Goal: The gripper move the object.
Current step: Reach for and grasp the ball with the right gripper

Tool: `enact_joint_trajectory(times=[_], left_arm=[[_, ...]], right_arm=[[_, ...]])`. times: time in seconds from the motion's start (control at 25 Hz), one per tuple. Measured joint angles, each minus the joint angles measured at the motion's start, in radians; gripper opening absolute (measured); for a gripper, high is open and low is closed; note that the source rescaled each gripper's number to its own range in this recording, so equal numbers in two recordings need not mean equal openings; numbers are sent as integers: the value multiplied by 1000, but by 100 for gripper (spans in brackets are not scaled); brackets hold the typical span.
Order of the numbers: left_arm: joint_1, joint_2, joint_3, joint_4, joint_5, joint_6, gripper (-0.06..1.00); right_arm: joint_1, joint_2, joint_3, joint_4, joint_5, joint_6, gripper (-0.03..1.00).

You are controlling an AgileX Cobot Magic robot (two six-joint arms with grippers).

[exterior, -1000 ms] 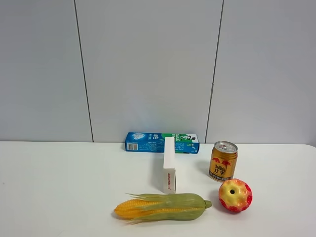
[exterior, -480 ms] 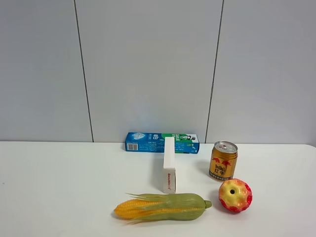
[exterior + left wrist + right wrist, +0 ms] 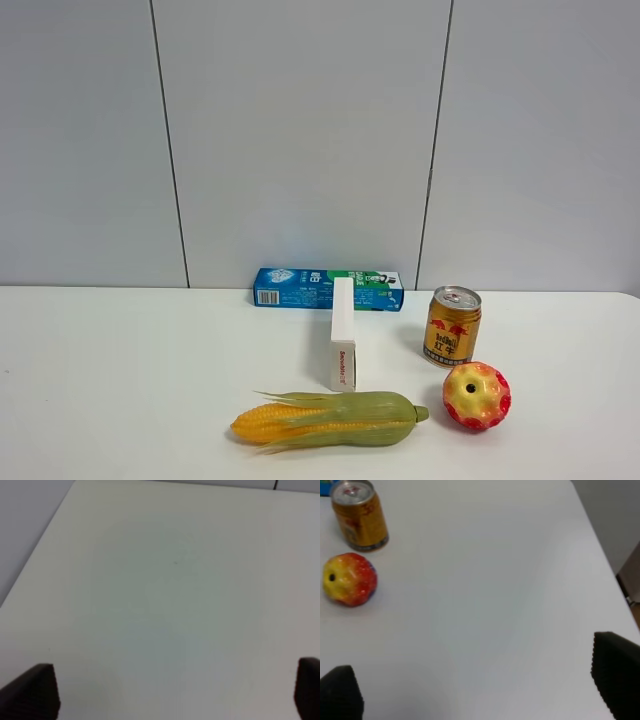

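The rainbow ball [image 3: 477, 396], red and yellow and dimpled, sits on the white table just in front of the gold can [image 3: 452, 327]. In the right wrist view the ball [image 3: 349, 578] lies beside the can [image 3: 359, 514], well apart from my right gripper [image 3: 480, 687], whose black fingertips [image 3: 616, 672] stand wide apart and hold nothing. My left gripper [image 3: 175, 690] is open too, over bare table, with only its fingertips [image 3: 32, 692] showing. Neither arm shows in the exterior high view.
A corn cob [image 3: 330, 419] lies at the front middle. A white box [image 3: 343, 333] stands behind it, with a blue toothpaste box [image 3: 327, 288] against the wall. The table's right edge [image 3: 600, 545] is near the right gripper.
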Motion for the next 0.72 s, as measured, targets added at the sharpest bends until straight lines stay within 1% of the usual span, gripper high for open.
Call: enact_joint_trajectory(times=[0.16, 0.44, 0.56, 0.72], left_arm=[[0, 0, 0, 0, 0, 0, 100], [0, 0, 0, 0, 0, 0, 100], [0, 0, 0, 0, 0, 0, 100], [0, 0, 0, 0, 0, 0, 100]], right_arm=[[0, 92, -25, 63, 7, -6, 97], [0, 388, -212, 72, 6, -32, 96], [0, 504, -289, 76, 2, -69, 96], [0, 639, -337, 103, 2, -104, 96]])
